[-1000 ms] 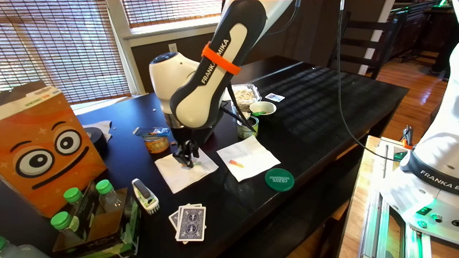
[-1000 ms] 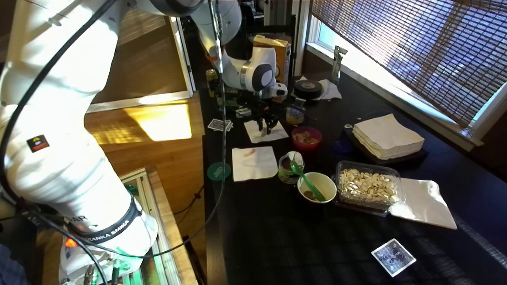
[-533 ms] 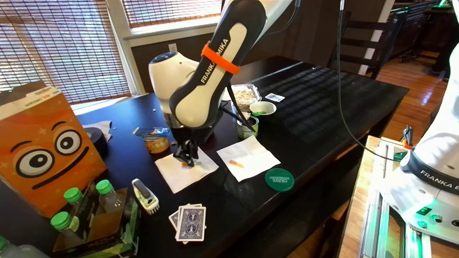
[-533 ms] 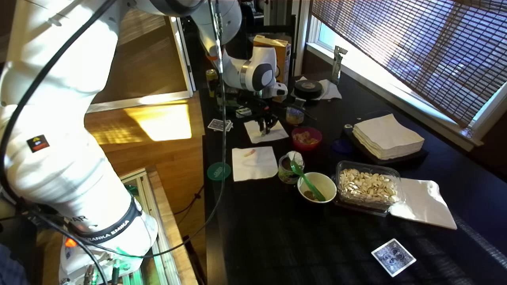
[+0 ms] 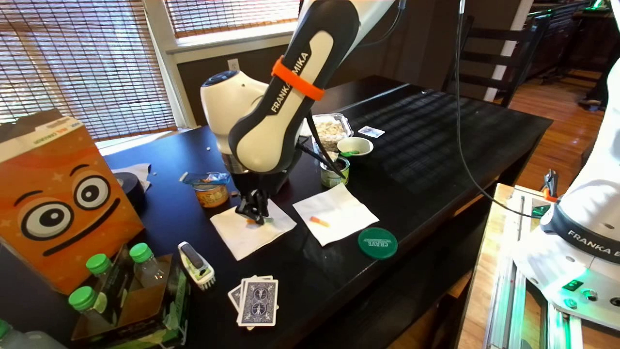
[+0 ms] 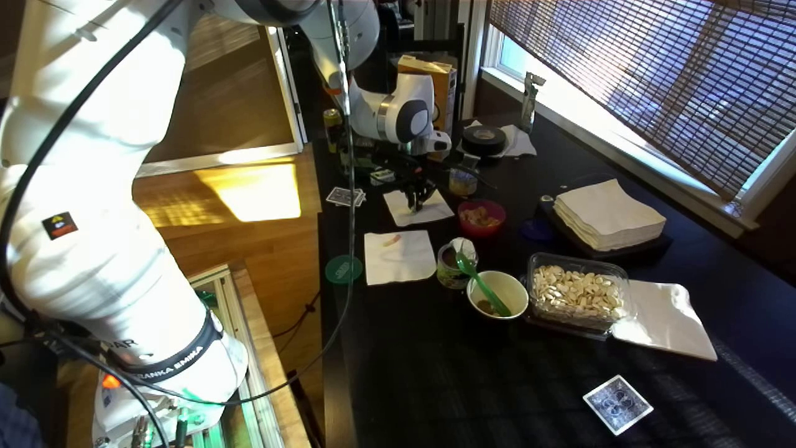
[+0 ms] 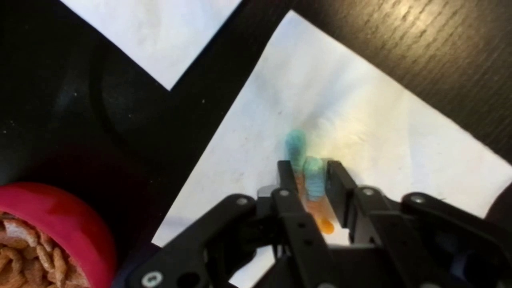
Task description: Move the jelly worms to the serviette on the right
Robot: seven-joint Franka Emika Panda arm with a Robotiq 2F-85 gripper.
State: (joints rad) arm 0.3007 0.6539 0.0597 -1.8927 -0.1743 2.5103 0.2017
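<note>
My gripper (image 7: pixel 309 163) is low over the left napkin (image 5: pixel 249 242), its fingers closed to a narrow gap. Between them are jelly worms (image 7: pixel 315 178), green-blue at one end and orange at the other. One worm tip (image 7: pixel 296 146) pokes out past the left finger; how firmly each is pinched cannot be told. In the exterior views the gripper (image 5: pixel 256 220) mostly hides these worms. The serviette (image 5: pixel 341 208) on the right lies flat, with an orange-red and yellow worm (image 5: pixel 319 221) on it. It also shows in an exterior view (image 6: pixel 401 264) and at the wrist view's top left (image 7: pixel 160 36).
A red bowl of food (image 7: pixel 60 224) stands close to the left napkin. A tin (image 5: pixel 211 196), an opened can (image 5: pixel 334 172), a green lid (image 5: pixel 378 243), a brush (image 5: pixel 196 265), cards (image 5: pixel 259 301) and a bottle carton (image 5: pixel 135 305) stand or lie around the napkins.
The gripper's fingers have come together around the worms. The napkin beneath has shifted very slightly. The serviette on the right has not moved.
</note>
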